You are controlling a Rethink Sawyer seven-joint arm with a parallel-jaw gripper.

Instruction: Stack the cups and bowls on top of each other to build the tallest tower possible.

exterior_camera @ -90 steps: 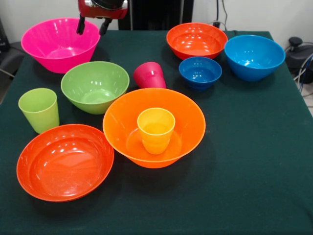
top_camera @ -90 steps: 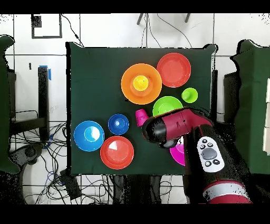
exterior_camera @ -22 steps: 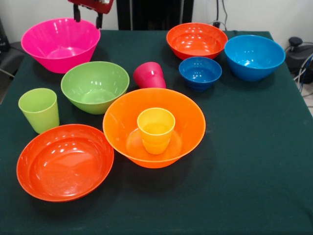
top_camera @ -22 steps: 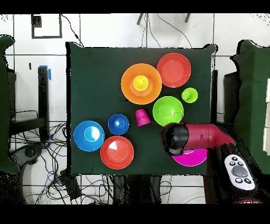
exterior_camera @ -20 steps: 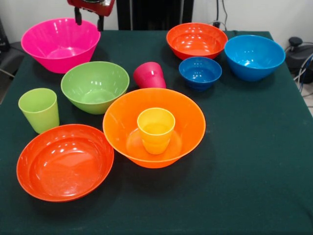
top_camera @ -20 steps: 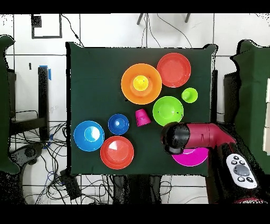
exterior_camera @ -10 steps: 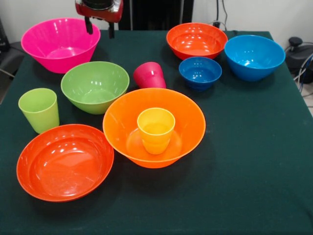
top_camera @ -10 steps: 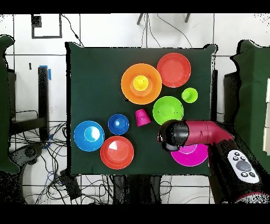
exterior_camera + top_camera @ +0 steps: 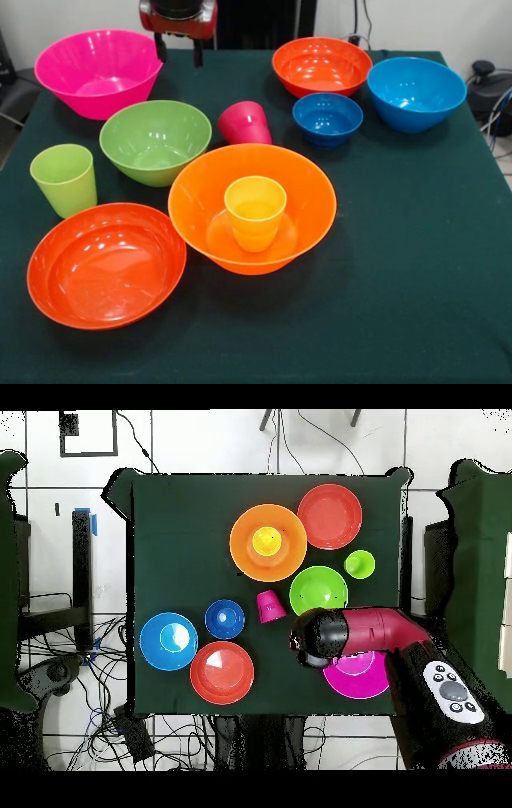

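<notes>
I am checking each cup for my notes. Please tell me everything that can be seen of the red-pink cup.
The red-pink cup is a small glossy tumbler, plastic by its look, tapered and without a handle. It lies on its side on the dark green cloth, its closed base to one side and its wide rim to the other. It sits between the green bowl and the small dark blue bowl, behind the big orange bowl. Nothing holds it.

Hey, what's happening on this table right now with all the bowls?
A red and black robot arm hangs at the table's far edge, its gripper open, empty and beside the big pink bowl. Nothing is really stacked: the yellow cup stands upright inside the big orange bowl, the pink cup lies on its side, and the other bowls and the green cup sit apart on the cloth.
</notes>
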